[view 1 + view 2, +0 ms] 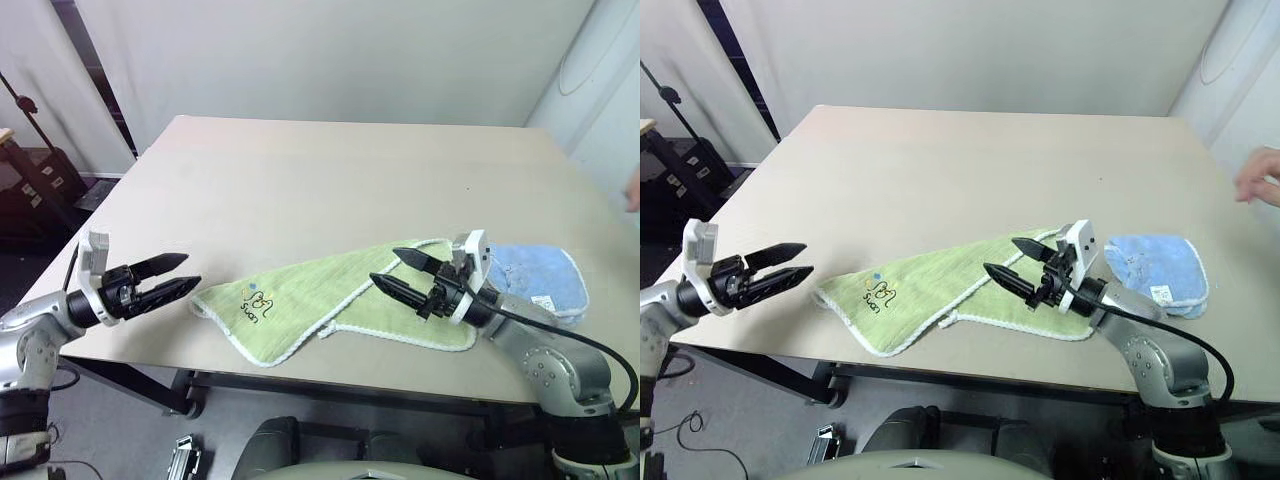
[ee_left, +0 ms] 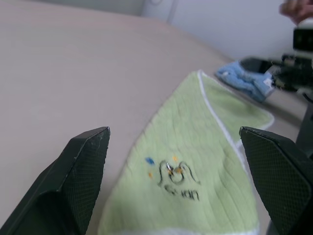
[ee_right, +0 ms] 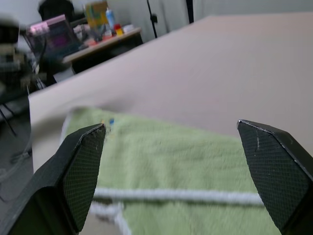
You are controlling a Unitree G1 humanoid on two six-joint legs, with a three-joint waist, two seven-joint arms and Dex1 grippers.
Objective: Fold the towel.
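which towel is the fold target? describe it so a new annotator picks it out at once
Start at the beige table and look along its near edge, between the two open grippers. The towel lies there, partly folded over itself. It is light green with white edging and a small dark embroidered doodle with lettering near one corner, unlike the smaller blue towel beside it.

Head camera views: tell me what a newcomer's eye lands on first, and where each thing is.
The light green towel stands out first, lying partly folded near the front edge of the tan table, its dark embroidered doodle toward the robot's left. Two open black-fingered hands flank it: the left hand hovers just off the towel's left end, and the right hand over its right part. A smaller light blue towel lies just beyond on the robot's right.
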